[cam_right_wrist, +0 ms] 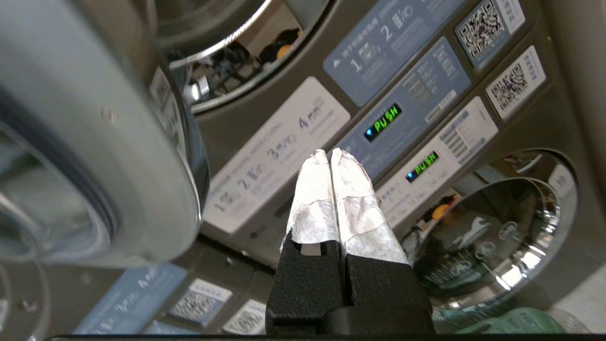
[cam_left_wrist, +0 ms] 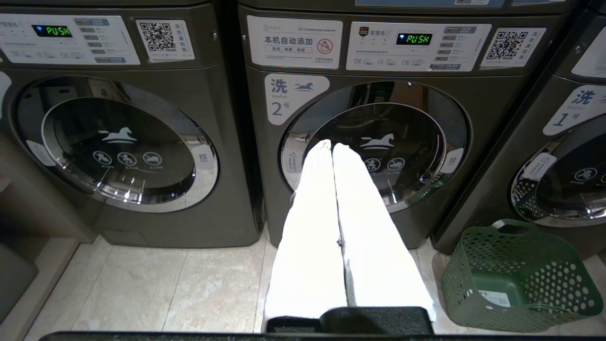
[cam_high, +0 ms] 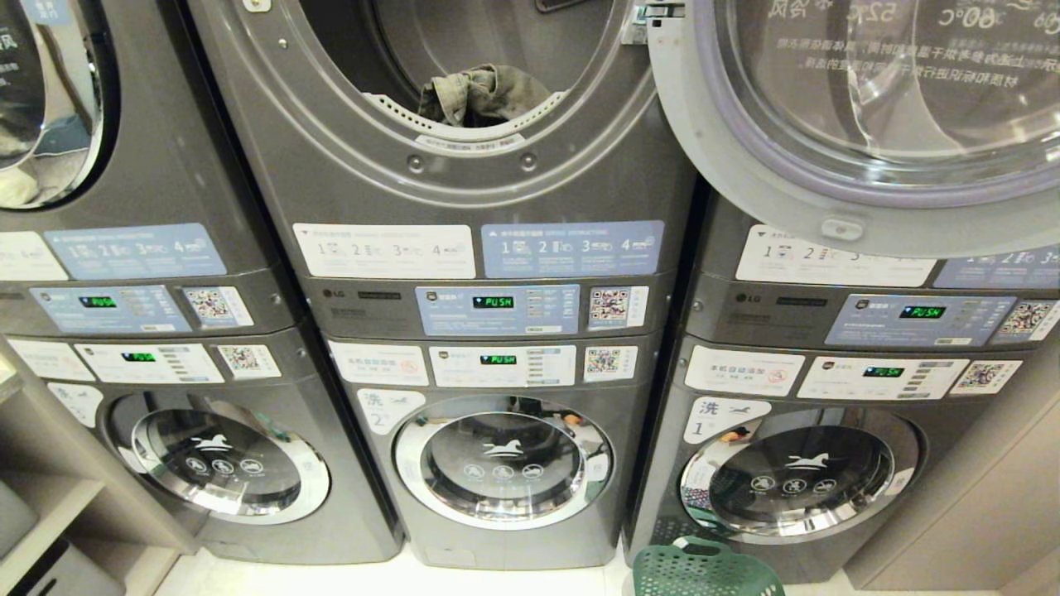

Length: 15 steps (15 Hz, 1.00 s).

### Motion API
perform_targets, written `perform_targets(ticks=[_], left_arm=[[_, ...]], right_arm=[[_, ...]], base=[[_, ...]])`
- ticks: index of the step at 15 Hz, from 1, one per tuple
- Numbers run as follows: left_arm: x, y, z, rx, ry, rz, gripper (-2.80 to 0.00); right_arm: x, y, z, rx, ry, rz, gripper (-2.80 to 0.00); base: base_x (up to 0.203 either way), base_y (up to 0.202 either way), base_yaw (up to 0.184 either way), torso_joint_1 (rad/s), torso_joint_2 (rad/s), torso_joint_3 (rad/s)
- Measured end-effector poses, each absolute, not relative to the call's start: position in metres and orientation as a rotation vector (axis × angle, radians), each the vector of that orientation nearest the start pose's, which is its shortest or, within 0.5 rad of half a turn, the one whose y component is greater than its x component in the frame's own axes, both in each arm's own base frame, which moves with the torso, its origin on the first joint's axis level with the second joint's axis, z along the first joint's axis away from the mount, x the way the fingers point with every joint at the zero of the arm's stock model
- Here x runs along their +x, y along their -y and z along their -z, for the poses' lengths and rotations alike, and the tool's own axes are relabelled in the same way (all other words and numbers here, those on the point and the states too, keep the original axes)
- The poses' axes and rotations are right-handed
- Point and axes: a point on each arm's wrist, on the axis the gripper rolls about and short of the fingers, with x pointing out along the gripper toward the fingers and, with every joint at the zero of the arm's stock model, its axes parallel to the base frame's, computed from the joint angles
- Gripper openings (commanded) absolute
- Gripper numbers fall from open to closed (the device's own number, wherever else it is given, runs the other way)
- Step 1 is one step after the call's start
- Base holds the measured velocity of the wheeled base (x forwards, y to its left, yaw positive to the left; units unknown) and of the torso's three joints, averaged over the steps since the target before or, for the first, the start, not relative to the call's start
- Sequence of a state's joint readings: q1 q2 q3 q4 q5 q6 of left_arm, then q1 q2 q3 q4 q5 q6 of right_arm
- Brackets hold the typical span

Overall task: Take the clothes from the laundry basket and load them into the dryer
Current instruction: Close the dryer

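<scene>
Basket [cam_left_wrist: 521,279] — green, round-holed plastic

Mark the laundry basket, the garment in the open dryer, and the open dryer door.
laundry basket [cam_left_wrist: 521,274], left wrist view, on its perforated green front wall.
garment [cam_high: 480,95], head view, on the bunched olive cloth at the drum's lip.
dryer door [cam_high: 745,178], head view, on the grey outer ring, lower left.

Bright even indoor light, glare on the chrome washer doors [cam_high: 503,463], right wrist view slightly motion-blurred.
</scene>
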<state>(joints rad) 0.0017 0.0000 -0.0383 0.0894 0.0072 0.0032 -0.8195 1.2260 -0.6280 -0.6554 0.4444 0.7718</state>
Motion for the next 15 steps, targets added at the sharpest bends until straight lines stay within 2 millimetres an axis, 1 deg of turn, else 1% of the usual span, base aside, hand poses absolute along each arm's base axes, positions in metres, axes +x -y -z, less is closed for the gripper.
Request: perform_targets(ticks=[2, 4, 6, 8, 11, 12, 15], left_arm=[[-0.026, 0.0, -0.077, 0.004, -0.054, -0.009, -2.8], [-0.026, 0.0, -0.077, 0.005, -0.055, -0.008, -2.8], [-0.026, 0.0, -0.077, 0.004, -0.054, -0.008, -2.8], [-0.026, 0.0, -0.077, 0.004, -0.054, -0.008, -2.8], [-0.026, 0.0, -0.077, 0.004, -0.054, -0.008, -2.8], [-0.026, 0.0, -0.077, 0.004, -0.054, -0.009, -2.8], [-0.026, 0.0, -0.077, 0.004, -0.054, -0.009, -2.8]], right_arm=[[0.141, 0.141, -0.255, 0.767, 0.231, 0.33, -2.8], [0.15, 0.156, -0.258, 0.823, 0.313, 0.277, -2.8], [0.159, 0.174, -0.255, 0.863, 0.342, 0.211, -2.8], [0.169, 0.192, -0.252, 0.839, 0.359, 0.145, -2.8], [0.176, 0.201, -0.25, 0.838, 0.305, -0.004, -2.8], [0.178, 0.203, -0.252, 0.851, 0.316, -0.033, -2.8], [0.179, 0.205, -0.269, 0.94, 0.387, -0.132, -2.8]], base=[[0.0, 0.0, 0.0, 0.0, 0.0, 0.0], [0.0, 0.0, 0.0, 0.0, 0.0, 0.0], [0.0, 0.0, 0.0, 0.0, 0.0, 0.0], [0.0, 0.0, 0.0, 0.0, 0.0, 0.0], [0.0, 0.0, 0.0, 0.0, 0.0, 0.0], [0.0, 0.0, 0.0, 0.0, 0.0, 0.0], [0.0, 0.0, 0.0, 0.0, 0.0, 0.0]])
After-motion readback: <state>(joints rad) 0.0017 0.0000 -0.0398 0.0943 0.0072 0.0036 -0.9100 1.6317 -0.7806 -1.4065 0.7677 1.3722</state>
